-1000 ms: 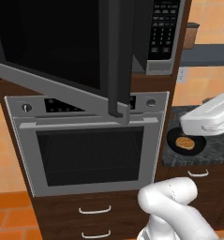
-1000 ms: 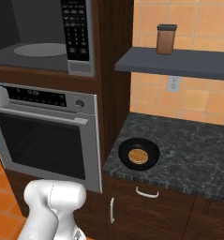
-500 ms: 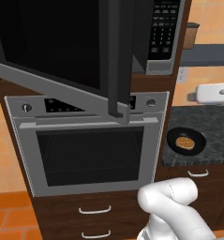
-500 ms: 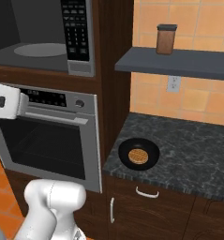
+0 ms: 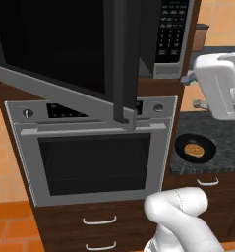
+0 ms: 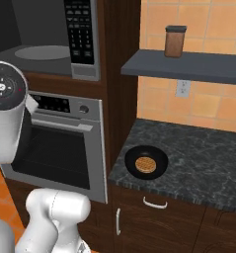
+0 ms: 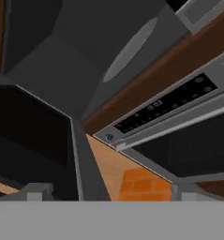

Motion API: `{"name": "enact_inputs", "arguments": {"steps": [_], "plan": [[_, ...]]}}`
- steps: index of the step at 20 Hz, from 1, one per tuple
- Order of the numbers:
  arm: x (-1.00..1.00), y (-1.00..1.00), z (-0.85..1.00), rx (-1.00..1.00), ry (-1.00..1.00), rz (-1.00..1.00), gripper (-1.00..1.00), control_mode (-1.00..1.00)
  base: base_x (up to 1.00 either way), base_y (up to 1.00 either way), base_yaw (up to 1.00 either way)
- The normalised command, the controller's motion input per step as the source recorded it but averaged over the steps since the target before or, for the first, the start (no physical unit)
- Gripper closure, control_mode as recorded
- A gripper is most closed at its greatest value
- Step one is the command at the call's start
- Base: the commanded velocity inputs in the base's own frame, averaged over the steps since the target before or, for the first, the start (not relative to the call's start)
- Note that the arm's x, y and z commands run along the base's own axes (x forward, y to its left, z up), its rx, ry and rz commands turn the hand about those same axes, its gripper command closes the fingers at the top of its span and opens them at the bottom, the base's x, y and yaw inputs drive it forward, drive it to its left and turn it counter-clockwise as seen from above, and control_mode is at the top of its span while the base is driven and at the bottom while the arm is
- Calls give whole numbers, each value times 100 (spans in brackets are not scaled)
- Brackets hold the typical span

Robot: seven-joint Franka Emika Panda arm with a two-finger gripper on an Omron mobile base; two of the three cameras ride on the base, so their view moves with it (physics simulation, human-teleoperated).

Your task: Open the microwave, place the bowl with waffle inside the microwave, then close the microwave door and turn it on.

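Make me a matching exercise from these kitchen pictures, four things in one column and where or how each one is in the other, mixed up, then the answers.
Things:
1. microwave door
2. bowl with waffle
3. brown jar
4. oven

Places or states:
A. on the grey wall shelf
B. swung open
C. shut, below the microwave
D. on the dark stone counter

Pairs: 1-B, 2-D, 3-A, 4-C
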Motion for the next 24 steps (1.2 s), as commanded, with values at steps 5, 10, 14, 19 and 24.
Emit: {"name": "enact_inputs", "arguments": {"steps": [5, 10, 14, 19, 24], "plan": [[56, 37, -5, 40, 20, 0, -100, -100, 0, 0, 0], [41, 84, 0, 25, 31, 12, -100, -100, 0, 0, 0], [32, 77, 0, 17, 34, 22, -100, -100, 0, 0, 0], [13, 73, 0, 15, 29, 34, -100, -100, 0, 0, 0], [-8, 80, -1, 8, 15, 36, -100, -100, 0, 0, 0]]}}
